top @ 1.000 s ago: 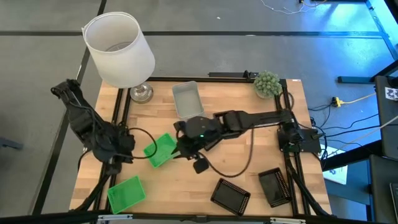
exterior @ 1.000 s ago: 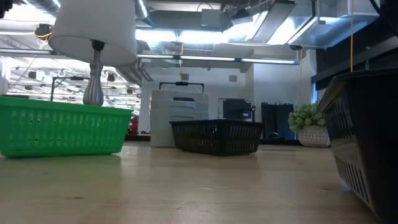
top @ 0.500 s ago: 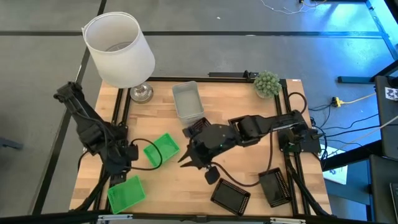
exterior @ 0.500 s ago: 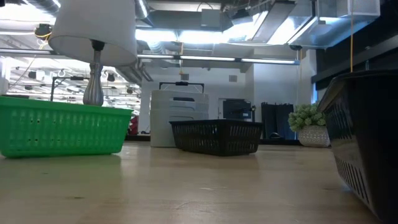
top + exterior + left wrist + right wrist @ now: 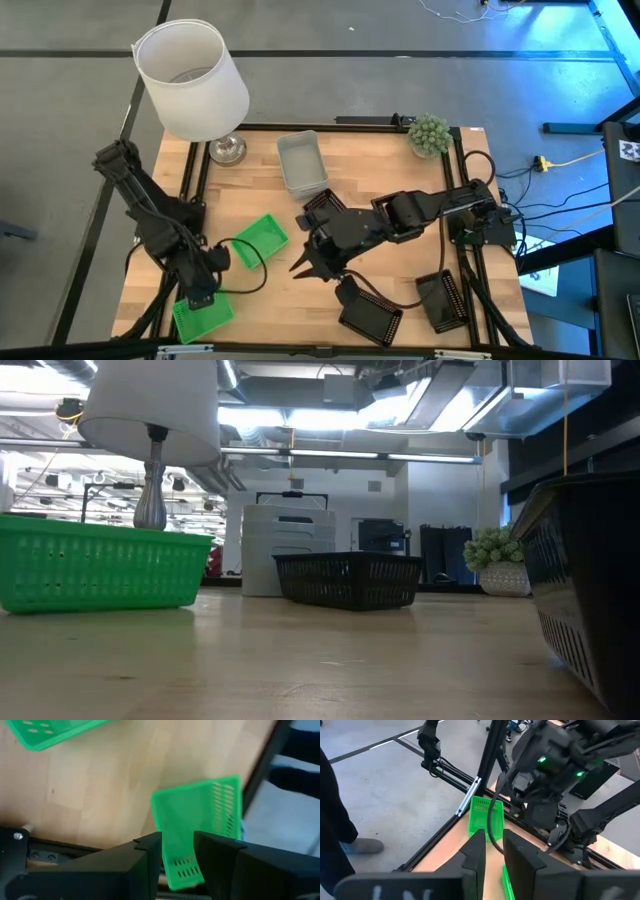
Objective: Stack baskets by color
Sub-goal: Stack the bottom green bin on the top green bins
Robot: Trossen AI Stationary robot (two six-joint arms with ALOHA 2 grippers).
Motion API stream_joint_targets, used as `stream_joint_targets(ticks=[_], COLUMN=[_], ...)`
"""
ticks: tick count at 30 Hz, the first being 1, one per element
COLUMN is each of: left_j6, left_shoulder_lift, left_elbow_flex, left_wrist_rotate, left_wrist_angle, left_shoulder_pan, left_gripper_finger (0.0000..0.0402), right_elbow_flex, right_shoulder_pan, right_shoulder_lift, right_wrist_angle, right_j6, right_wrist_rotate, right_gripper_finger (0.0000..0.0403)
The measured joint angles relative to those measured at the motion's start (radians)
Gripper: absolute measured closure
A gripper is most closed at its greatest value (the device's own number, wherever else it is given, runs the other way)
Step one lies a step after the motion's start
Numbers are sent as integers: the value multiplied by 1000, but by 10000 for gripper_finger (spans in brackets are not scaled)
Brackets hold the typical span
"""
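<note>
Two claws parted, empty: left gripper (image 5: pixel 200 297) hovering over corner green basket (image 5: pixel 216 316), seemingly to grab it; right gripper (image 5: pixel 305 265) idling mid-table.

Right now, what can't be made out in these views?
- Black basket: high view, right arm covers most of it.
- Grey-white basket: one or several nested, unclear from above.
- Green basket: left hand over it; held or not, unclear.
- Low view: both arms out of frame; nearest black basket cut by right edge.
</note>
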Motion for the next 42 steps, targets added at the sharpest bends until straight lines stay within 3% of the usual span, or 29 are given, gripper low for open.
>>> stream_joint_targets(ticks=[5,15,34,37,40,42], left_j6=[-76,-92,-54,-17,5,21], left_shoulder_lift=[98,288,451,464,459,444], left_elbow_flex=[0,0,0,0,0,2], left_wrist_rotate=[-70,-63,-72,-63,-61,-60], left_wrist_angle=[0,0,22,22,21,17], left_shoulder_pan=[-52,-91,-90,-84,-63,-47], left_gripper_finger=[297,296,300,320,375,391], right_elbow_flex=[0,-1,-1,-1,-1,-1], right_shoulder_pan=[14,18,18,18,18,18], right_shoulder_lift=[0,0,1,0,-12,-26], right_wrist_angle=[0,3,23,22,16,16], right_j6=[0,3,3,2,1,-1], right_wrist_rotate=[0,0,3,3,3,3], right_gripper_finger=[336,336,336,336,336,336])
